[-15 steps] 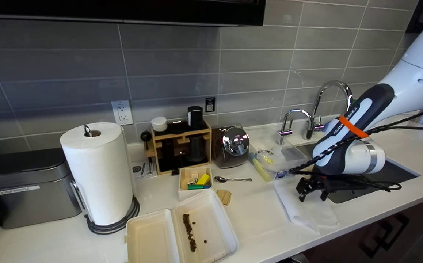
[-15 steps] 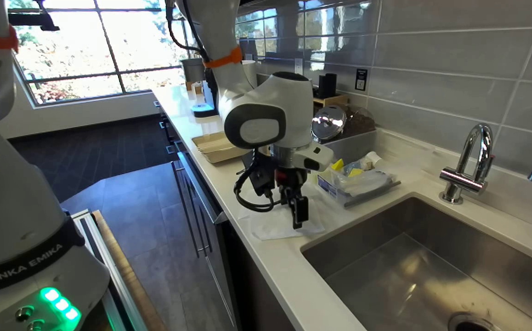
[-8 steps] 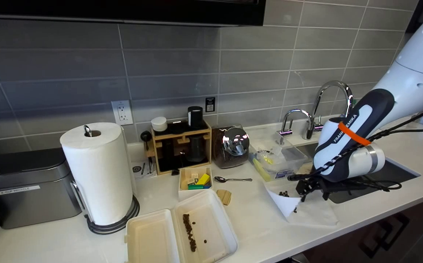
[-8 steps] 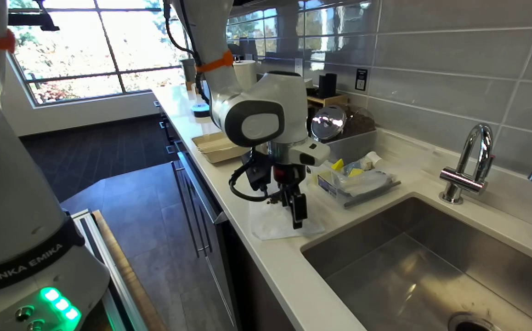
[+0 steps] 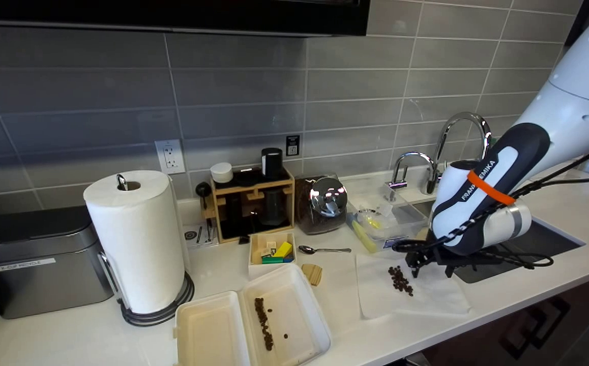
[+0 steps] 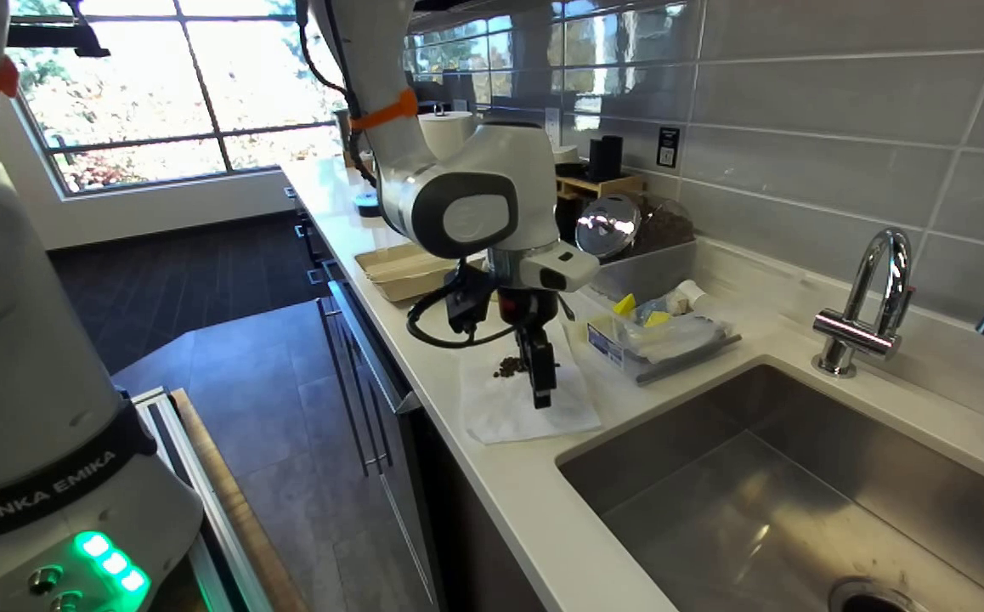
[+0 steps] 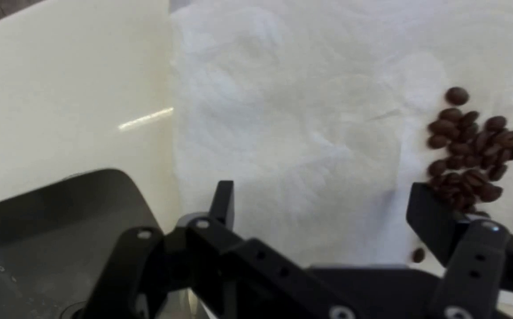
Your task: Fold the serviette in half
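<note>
White arm (image 5: 574, 112): is bearing the letters FRAN, an orange band (image 5: 490, 188) cutting across the lettering.
Robot base (image 6: 42, 399): is displaying FRANKA EMIKA in full above three glowing green lights (image 6: 115, 563).
Grey bin (image 5: 60, 290): is wearing a sticker (image 5: 21, 265) whose blurred print is seemingly reading K-CUP RECYCLE.
Clear tub (image 5: 409, 223): is showing a blue label (image 6: 605, 345) too small to read.
Wall tiles (image 5: 355, 84): are backing a paper-towel roll (image 5: 134, 244), a wooden rack (image 5: 291, 206) and a lidded jar (image 5: 311, 217), all resting on the surface (image 5: 355, 330).
Open container (image 5: 213, 325): is sitting near the roll, a streak of brown beans (image 5: 263, 324) lying in one half.
Coffee beans (image 7: 469, 150): are clustering on the serviette (image 7: 309, 115), one jaw hiding a few in the wrist view.
Gripper (image 7: 320, 195): is hanging over the serviette and blocking part of it in both exterior views; its jaws are standing spread apart, and whether they are touching the paper cannot be told.
Serviette: is lying flat and open on the surface, between the open container and the sink (image 6: 696, 510), its thin white paper wrinkling softly.
</note>
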Controlling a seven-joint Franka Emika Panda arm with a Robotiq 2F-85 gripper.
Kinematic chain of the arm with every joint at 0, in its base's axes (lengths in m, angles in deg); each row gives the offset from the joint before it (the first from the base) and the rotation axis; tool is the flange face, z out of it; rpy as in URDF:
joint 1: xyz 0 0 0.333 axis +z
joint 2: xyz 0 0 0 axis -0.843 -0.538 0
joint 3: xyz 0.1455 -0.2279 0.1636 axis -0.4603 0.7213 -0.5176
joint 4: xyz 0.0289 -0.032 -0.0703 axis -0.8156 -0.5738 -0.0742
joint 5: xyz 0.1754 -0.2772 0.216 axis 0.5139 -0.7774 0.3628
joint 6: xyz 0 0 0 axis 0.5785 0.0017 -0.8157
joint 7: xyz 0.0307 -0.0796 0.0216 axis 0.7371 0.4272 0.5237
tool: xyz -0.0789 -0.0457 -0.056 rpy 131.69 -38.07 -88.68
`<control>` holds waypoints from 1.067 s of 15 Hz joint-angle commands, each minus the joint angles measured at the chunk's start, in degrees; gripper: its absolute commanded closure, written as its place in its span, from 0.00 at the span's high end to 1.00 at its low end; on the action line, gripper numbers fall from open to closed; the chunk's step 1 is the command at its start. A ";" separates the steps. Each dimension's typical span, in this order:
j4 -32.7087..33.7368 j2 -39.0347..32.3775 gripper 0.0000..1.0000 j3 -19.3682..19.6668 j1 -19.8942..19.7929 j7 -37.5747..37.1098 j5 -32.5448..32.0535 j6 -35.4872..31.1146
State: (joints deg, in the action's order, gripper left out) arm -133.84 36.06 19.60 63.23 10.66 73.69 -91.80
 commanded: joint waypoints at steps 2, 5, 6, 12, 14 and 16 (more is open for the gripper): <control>-0.75 5.61 1.00 1.33 6.43 -8.76 -2.69 6.15; -0.81 8.92 1.00 0.95 8.22 -12.92 -5.93 8.92; -0.75 10.16 1.00 0.86 8.58 -14.36 -7.50 10.04; 0.55 13.19 1.00 -3.40 4.56 -18.96 -13.07 13.82; 0.58 14.22 1.00 -4.70 3.28 -18.79 -12.87 14.29; 0.58 13.91 1.00 -5.07 2.83 -18.75 -12.81 14.29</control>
State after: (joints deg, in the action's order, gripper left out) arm -133.40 49.93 17.09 68.78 -7.60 61.69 -77.66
